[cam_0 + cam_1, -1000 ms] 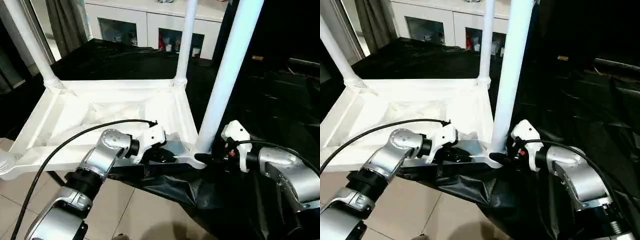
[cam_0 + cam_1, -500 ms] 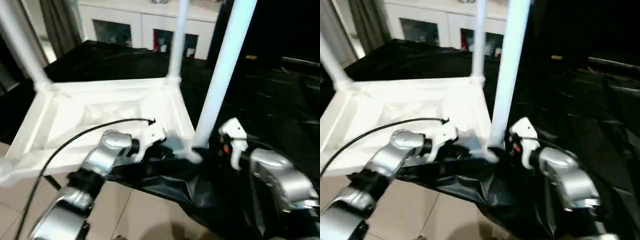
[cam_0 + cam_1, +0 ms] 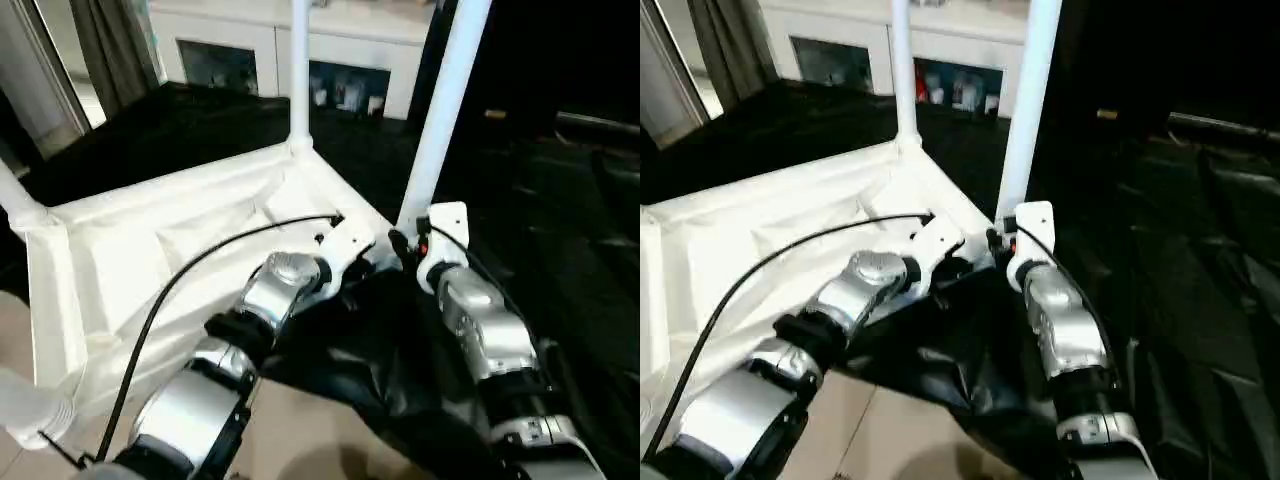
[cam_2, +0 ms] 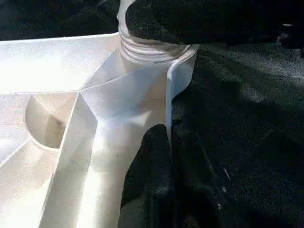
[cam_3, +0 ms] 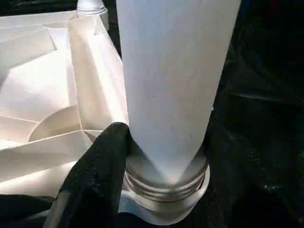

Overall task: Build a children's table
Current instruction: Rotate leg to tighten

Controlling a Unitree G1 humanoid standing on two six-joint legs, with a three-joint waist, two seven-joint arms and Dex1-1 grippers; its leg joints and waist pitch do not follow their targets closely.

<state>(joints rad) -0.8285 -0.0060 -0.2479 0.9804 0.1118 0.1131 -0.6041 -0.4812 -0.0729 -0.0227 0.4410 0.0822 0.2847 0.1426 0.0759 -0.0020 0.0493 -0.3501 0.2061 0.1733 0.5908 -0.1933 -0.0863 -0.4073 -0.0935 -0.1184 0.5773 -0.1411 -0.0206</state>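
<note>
The children's table lies upside down, its white ribbed tabletop [image 3: 150, 260] facing up. Three legs stand in its corner sockets: a near one [image 3: 445, 90], a far one [image 3: 299, 70] and a left one [image 3: 15, 195]. A further leg end [image 3: 25, 405] shows at the bottom left. My left gripper [image 3: 365, 268] is shut on the tabletop's rim [image 4: 167, 95] beside the near corner, one finger [image 4: 147, 161] on each side of the thin wall. My right gripper [image 3: 402, 238] is around the near leg's base [image 5: 166, 156], just above the threaded collar, with one finger [image 5: 102, 161] pressed against it.
A crumpled black sheet [image 3: 560, 200] covers the surface under and to the right of the table and hangs over the front edge. A white cabinet [image 3: 250, 50] stands behind. Tiled floor [image 3: 300, 430] shows below.
The table has turned, and both grippers have moved with it. Both grippers remain at the same corner, the left on the rim and the right at the leg's base.
</note>
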